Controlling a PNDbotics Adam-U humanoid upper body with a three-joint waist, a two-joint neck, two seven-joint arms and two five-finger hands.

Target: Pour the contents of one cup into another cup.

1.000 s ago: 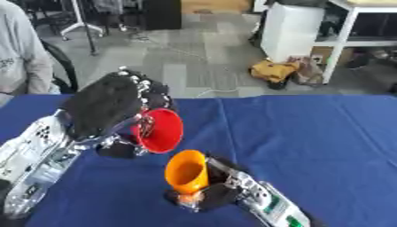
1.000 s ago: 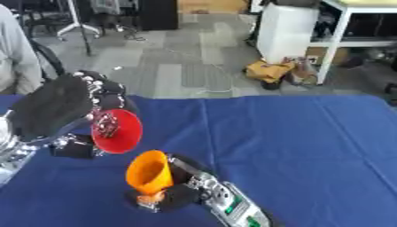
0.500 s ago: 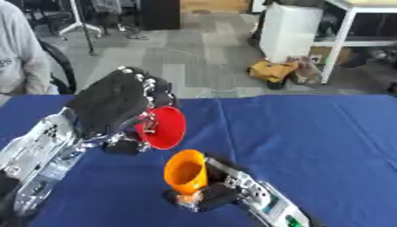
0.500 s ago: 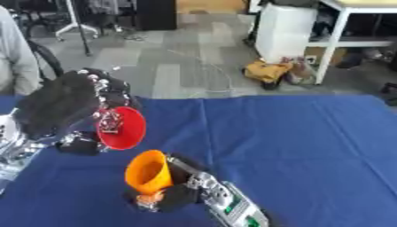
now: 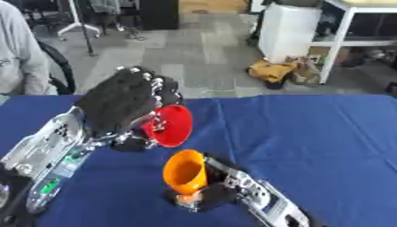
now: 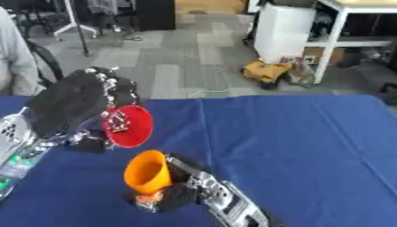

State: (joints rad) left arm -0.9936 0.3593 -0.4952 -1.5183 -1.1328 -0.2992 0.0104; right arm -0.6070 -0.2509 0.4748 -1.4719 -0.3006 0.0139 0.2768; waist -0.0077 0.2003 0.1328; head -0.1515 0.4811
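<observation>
A red cup (image 5: 171, 126) is held tipped on its side above the blue table (image 5: 310, 133), its mouth facing right and toward me. My left hand (image 5: 124, 104) is shut round the red cup from behind and above. An orange cup (image 5: 185, 172) is held above the table just below and to the right, tilted a little, its mouth facing left and up. My right hand (image 5: 221, 190) holds the orange cup near its base, fingers curled at its foot. Small silver pieces can be seen inside the red cup; none can be seen inside the orange cup.
The blue cloth covers the whole table, with bare cloth on the right half (image 6: 310, 142). Beyond the far edge lie grey floor, a white cabinet (image 5: 291, 29) and a yellow bag (image 5: 275, 71). A person's grey sleeve (image 5: 19, 57) shows at the far left.
The red cup in my left hand has shifted slightly right. The orange cup and my right hand have stayed in place.
</observation>
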